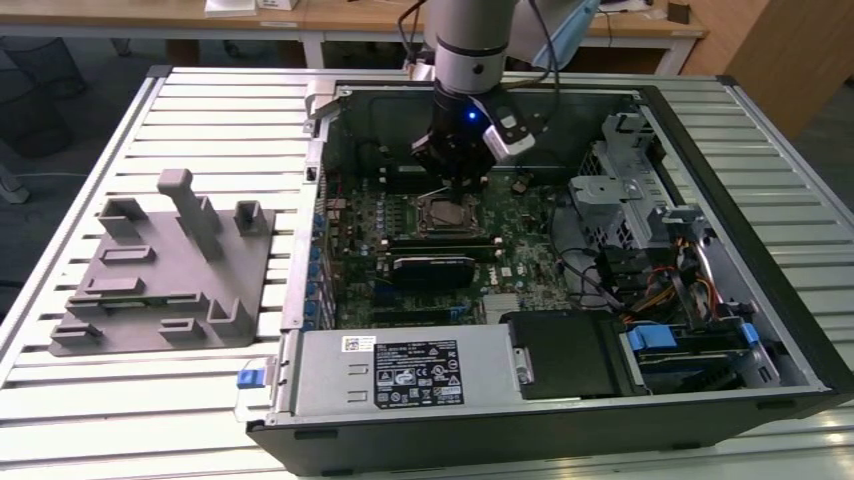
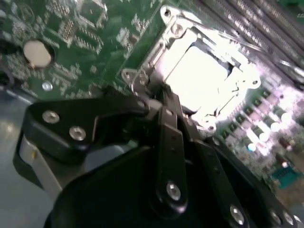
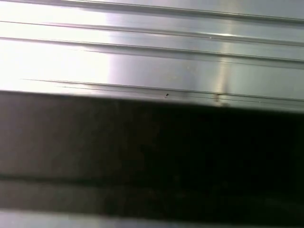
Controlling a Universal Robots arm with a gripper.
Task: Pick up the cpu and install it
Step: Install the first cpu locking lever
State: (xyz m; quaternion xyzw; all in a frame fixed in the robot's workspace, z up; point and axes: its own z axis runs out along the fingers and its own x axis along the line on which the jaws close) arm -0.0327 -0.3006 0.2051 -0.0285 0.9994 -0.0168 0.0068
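— Silvery metal glares in the second wrist view. Is that the cpu (image 2: 202, 76)?

— Yes. It lies flat inside the square metal-framed socket (image 2: 156, 57) on the green motherboard (image 2: 85, 42), with a round coin cell (image 2: 37, 53) well off to one side.

— And the gripper (image 2: 164, 107)?

— Its black fingers (image 2: 168, 137) come together to a point at the socket's edge, just beside the chip. They are clenched shut; nothing shows between them.

— What about the exterior view?

— The arm reaches down into the open computer case (image 1: 747, 180), with the gripper (image 1: 451, 190) right over the socket (image 1: 441, 212). The grey plastic tray (image 1: 147, 290) with upright posts sits on the slatted table (image 1: 80, 170), well apart, toward the exterior view's left.

— First wrist view?

— Pale ribbed metal above a dark band; I cannot tell more.
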